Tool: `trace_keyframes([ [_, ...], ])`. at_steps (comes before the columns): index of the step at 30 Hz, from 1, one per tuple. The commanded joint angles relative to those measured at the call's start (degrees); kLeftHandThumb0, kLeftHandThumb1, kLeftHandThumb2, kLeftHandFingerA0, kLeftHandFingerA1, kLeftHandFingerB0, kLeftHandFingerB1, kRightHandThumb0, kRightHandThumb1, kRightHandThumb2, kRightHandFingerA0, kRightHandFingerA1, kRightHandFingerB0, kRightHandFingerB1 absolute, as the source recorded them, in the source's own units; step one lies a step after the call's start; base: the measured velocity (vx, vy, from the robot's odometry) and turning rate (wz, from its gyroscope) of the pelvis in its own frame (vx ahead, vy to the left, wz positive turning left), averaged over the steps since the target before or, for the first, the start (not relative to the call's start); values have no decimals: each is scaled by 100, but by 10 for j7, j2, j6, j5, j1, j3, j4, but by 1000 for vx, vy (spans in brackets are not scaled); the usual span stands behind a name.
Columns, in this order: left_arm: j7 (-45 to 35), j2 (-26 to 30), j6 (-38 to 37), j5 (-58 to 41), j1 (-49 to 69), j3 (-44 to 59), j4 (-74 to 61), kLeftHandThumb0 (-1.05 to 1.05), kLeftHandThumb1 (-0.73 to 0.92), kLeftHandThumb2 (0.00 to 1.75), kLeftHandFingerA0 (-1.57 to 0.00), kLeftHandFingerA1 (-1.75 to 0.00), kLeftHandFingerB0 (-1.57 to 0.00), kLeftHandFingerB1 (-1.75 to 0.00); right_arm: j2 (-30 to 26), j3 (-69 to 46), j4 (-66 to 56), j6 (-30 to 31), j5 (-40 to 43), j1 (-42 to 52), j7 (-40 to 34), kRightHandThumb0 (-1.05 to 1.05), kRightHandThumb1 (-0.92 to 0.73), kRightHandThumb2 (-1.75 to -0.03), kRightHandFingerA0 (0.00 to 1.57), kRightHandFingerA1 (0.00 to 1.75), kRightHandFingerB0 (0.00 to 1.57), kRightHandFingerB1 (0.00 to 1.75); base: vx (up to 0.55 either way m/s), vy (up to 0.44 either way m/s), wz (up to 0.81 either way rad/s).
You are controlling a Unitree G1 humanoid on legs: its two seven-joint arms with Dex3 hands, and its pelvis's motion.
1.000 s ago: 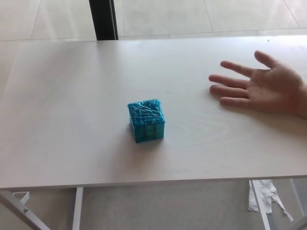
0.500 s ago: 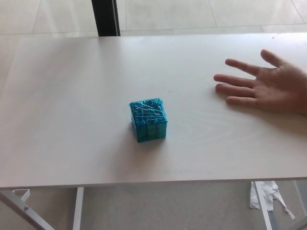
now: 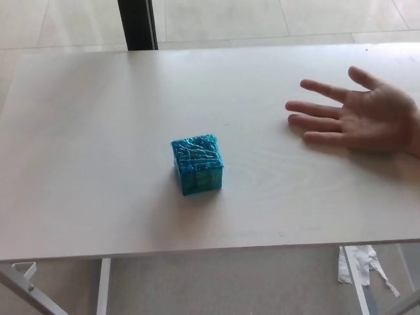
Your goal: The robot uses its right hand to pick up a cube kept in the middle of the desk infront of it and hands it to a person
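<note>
Head view showed you no robot hand at all, left or right, so you could not tell how their fingers were set. The cube (image 3: 197, 165) sat alone near the middle of the table (image 3: 79, 151), flat on its base, with nothing touching it. It was blue and wrapped in shiny, crinkly film. A person's hand (image 3: 364, 118) lay palm up on the right side of the table, well apart from the cube, fingers spread and pointing toward it. Its wrist was cut off by the picture's edge. The table was pale and smooth. Beyond it you saw light floor tiles and a dark post (image 3: 136, 23). Below the front edge hung some torn white scraps (image 3: 359, 268).
</note>
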Motion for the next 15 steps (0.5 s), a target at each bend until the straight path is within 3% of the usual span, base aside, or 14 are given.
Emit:
trace_keyframes([
  [1, 0, 4, 15, -47, -7, 28, 2, -66, 71, 62, -52, -55, -37, -40, 34, 110, -66, 138, -23, -91, 61, -67, -59, -59, 29, 58, 31, 33, 0, 0, 0],
  [2, 2, 1, 13, -43, -7, 26, 3, -67, 71, 62, -53, -54, -36, -40, 38, 138, -42, 144, -48, -105, 67, -68, -59, -58, 30, 55, 31, 33, 0, 0, 0],
  [3, 4, -1, 14, -43, -8, 26, 5, -70, 56, 94, -48, -63, -29, -52, 43, 148, -26, 153, -49, -113, 71, -67, -58, -58, 32, 52, 32, 32, 0, 0, 0],
  [4, 5, -1, 14, -44, -8, 27, 5, -70, 56, 94, -48, -63, -29, -52, 44, 152, -21, 158, -47, -115, 71, -67, -58, -58, 32, 52, 32, 32, 0, 0, 0],
  [5, 4, -3, 12, -43, -7, 26, 5, -67, 71, 61, -53, -55, -35, -41, 47, 161, 0, 146, -52, -121, 73, -67, -58, -58, 35, 50, 32, 33, 0, 0, 0],
  [6, 8, -3, 11, -38, -7, 23, 5, -66, 71, 61, -54, -55, -36, -41, 51, 172, 16, 147, -56, -128, 74, -70, -46, -84, 29, 56, 26, 45, 0, 0, 0],
  [7, 5, -4, 9, -39, -7, 23, 5, -70, 57, 94, -48, -63, -29, -52, 55, 180, 35, 149, -54, -136, 80, -73, -59, -59, 33, 50, 32, 32, 0, 0, 0],
  [10, 9, -8, 14, -39, -9, 20, 4, -71, 57, 94, -48, -63, -30, -52, 63, 214, 83, 143, -79, -160, 79, -77, -60, -59, 33, 50, 34, 34, 0, 0, 0],
  [11, 8, -9, 13, -39, -9, 19, 4, -68, 71, 61, -52, -55, -35, -38, 66, 230, 102, 127, -88, -167, 81, -75, -60, -59, 28, 51, 34, 35, 0, 0, 0],
  [12, 9, -10, 14, -38, -9, 17, 3, -71, 58, 95, -49, -63, -30, -51, 69, 241, 113, 123, -95, -172, 82, -77, -61, -60, 28, 53, 33, 36, 0, 0, 0],
  [15, 15, -13, 15, -36, -8, 11, 3, -67, 56, 96, -50, -64, -29, -51, 80, 265, 129, 134, -108, -181, 83, -78, -61, -60, 28, 56, 33, 36, 0, 0, 0],
])
